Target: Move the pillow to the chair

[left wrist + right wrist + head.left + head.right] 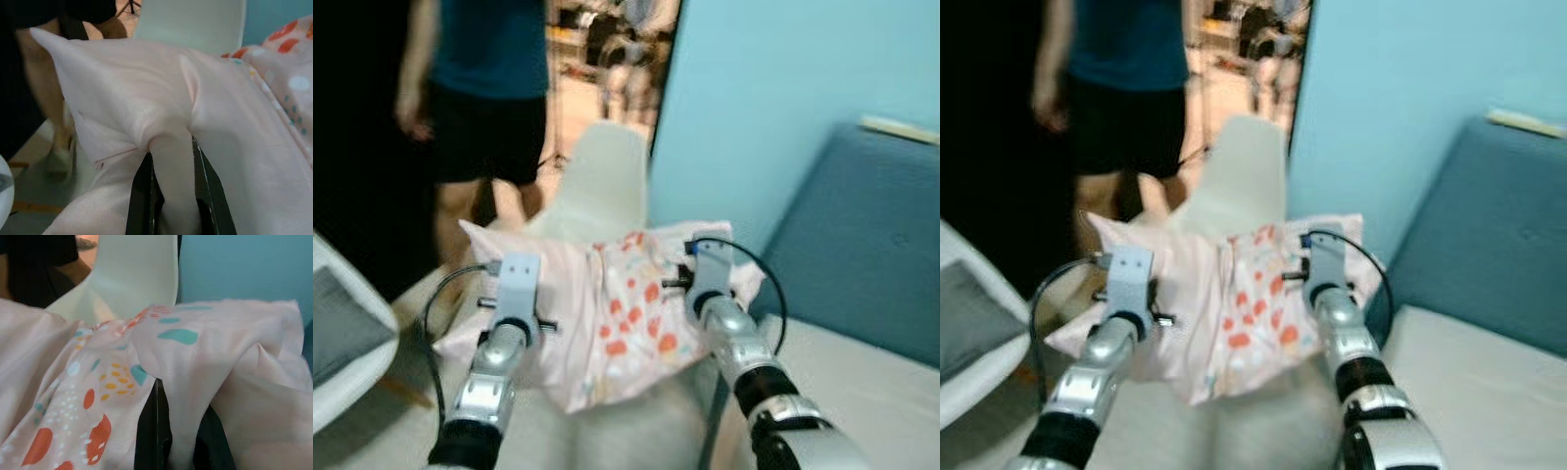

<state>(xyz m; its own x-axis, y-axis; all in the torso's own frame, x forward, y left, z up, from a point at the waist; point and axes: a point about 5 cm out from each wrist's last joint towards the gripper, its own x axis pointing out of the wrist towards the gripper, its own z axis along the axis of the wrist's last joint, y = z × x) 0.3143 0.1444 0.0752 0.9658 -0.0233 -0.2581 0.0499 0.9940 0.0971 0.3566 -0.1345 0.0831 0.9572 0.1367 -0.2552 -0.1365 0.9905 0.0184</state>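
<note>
A pale pink pillow with orange and teal spots hangs in the air between my two arms. My left gripper is shut on a fold of its plain pink side, and my right gripper is shut on a fold of its spotted side. Both sets of black fingers are buried in the fabric. Just beyond the pillow stands a white moulded chair, with its backrest rising above the pillow's top edge. The seat is hidden by the pillow.
A person in dark shorts stands to the left of the chair. A blue sofa back and its pale cushion lie on the right, under a light blue wall. A white-framed seat with a grey pad is at the left edge.
</note>
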